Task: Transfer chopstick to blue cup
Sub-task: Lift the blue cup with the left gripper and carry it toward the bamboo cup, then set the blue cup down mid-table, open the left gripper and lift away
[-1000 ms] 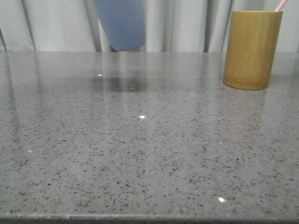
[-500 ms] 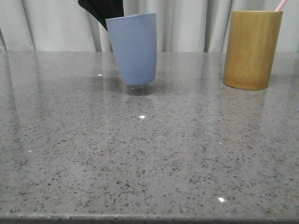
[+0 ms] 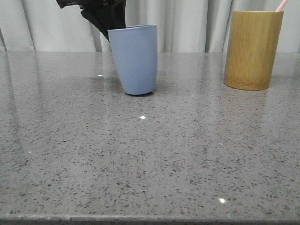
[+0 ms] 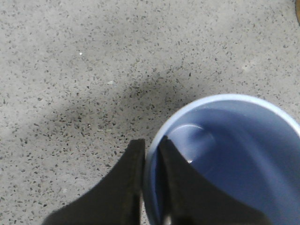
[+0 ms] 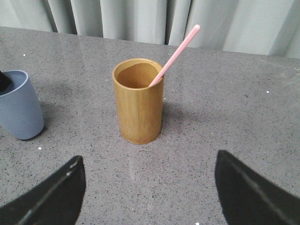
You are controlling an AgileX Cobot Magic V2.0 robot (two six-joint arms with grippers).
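Note:
The blue cup [image 3: 135,58] stands upright on the grey table [image 3: 140,154], left of centre at the back, its base touching the surface. My left gripper [image 4: 151,147] is shut on the cup's rim [image 4: 149,164], one finger inside and one outside; the cup's inside [image 4: 234,154] is empty. In the front view the gripper's black body [image 3: 101,11] shows above the cup. A single pale pink chopstick [image 5: 176,54] leans in the bamboo holder [image 5: 138,101], its tip just visible in the front view [image 3: 281,4]. My right gripper [image 5: 150,187] hangs open, well short of the holder.
The bamboo holder [image 3: 252,49] stands at the back right. Pale curtains [image 3: 187,23] hang behind the table's far edge. The table's front edge [image 3: 150,218] runs along the bottom of the front view.
The left gripper has lowered the blue cup from above the table down onto the surface. The bamboo holder and chopstick have not moved.

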